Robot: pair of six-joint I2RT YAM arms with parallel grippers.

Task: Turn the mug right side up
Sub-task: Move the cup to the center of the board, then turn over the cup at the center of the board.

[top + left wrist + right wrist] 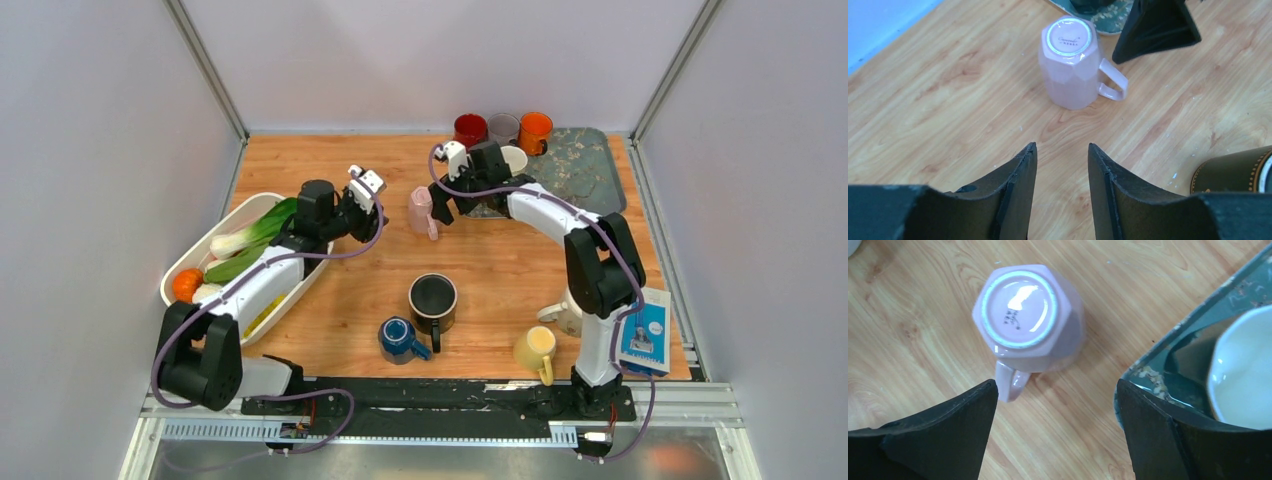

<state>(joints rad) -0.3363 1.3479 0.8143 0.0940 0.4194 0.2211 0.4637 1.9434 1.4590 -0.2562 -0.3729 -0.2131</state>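
Pale walls close in a wooden table [500, 270], seen from above and behind the two arms. Your target, the pink mug [422, 212], stands upside down on the bare wood toward the back middle of the table — base up, rim down, handle pointing toward the near edge. It sits between the two grippers, and neither one touches it.

Your left gripper [1060, 150] is to the mug's left. Its jaws are partly parted with nothing between them, and they point at the mug, which lies a little ahead of the fingertips in the left wrist view, handle out to the right. The left arm reaches up from its base at the near left corner, passing over a white basket [225, 222] of vegetables.

Your right gripper [1055, 385] is just to the mug's right, angled down at the wood. Its jaws are spread wide and hold nothing. In the right wrist view the mug's glossy base faces the camera just beyond the fingertips — closer to the left finger, with the handle aimed at it. The right finger hangs over the edge of a patterned tray [585, 165], where a white mug [1248, 370] sits. The right arm rises from the near right and curves back and leftward across the table.
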